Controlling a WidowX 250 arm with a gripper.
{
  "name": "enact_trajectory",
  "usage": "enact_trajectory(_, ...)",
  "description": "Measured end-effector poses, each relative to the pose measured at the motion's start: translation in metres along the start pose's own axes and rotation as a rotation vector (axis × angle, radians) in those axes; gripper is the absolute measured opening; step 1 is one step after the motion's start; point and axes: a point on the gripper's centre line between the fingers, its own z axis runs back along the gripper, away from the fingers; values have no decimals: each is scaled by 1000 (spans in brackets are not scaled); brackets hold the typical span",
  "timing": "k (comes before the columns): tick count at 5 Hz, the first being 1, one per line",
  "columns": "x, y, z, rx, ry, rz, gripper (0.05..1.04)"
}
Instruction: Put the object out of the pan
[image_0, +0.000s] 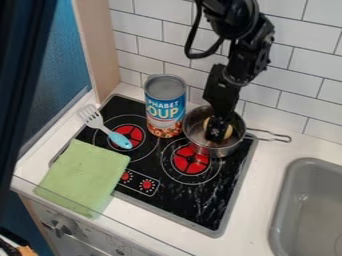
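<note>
You're at pick stage: end effector (216, 134) in pan (219, 150) at yellow obj (229, 132), can't tell if gripped. Lift-out + placing left.

The gripper (216, 136) partly hides a pale yellow object (228, 131) in the metal pan (217, 149), so its full shape cannot be told. The top edge cuts off the black arm (230, 22). The soup can (165, 106) covers part of the stove (177, 200), and the green cloth (83, 175) covers some of its edge. Marks around the 2 red dials (147, 185) are too small to read. The sink (284, 205) runs past 2 edges, right and bottom.
</note>
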Motion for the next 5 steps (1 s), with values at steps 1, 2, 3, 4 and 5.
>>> enact_trajectory(1,-1,-1,-1,-6,11,2,1001)
enact_trajectory(2,-1,-2,-1,-8,15,4,950)
enact_trajectory(3,-1,2,-5,-4,13,11,684)
enact_trajectory(4,1,7,-4,1,10,19,654)
enact_trajectory(5,7,6,7,-20,-2,27,654)
